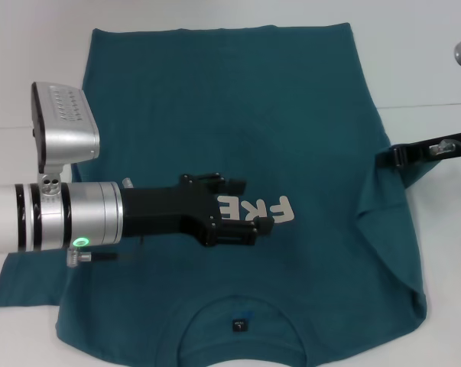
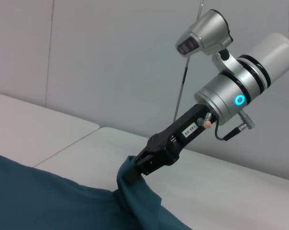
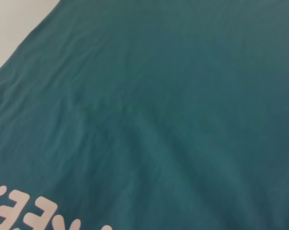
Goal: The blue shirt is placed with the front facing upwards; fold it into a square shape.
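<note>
right hand (image 2: 134, 173) pinching blue shirt (image 1: 238, 107) edge

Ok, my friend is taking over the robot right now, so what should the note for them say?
Right end effector: shut on the shirt's right sleeve edge, lifting it off the table.
Left end effector: over the chest, above the white lettering, holding nothing; fingers unclear.
Shirt: flat, front up, collar nearest the robot.
Done: right sleeve started folding inward.
Left: finish that fold, fold the left side, then fold into a square.
</note>
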You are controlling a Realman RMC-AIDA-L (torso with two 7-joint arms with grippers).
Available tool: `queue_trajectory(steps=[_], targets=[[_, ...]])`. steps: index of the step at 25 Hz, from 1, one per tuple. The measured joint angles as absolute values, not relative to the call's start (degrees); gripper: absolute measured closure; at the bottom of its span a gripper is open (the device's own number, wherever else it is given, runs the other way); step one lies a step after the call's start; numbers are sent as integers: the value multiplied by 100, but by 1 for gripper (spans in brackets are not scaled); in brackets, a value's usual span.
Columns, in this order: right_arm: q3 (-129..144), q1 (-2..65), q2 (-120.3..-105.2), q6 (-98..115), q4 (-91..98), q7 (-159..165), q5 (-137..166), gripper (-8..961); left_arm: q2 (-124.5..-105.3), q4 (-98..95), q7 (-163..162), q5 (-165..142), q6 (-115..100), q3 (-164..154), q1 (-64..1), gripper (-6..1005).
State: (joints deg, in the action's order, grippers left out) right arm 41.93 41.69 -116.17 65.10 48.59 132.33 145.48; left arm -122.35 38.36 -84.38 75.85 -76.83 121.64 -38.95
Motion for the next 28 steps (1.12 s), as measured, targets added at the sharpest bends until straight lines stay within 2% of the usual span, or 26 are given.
queue_trajectory(steps=[28], targets=[[4966, 4456, -11856, 6182, 4467, 13195, 14556, 923, -12254, 3868, -8438, 7593, -7705, 12163, -3838, 126]])
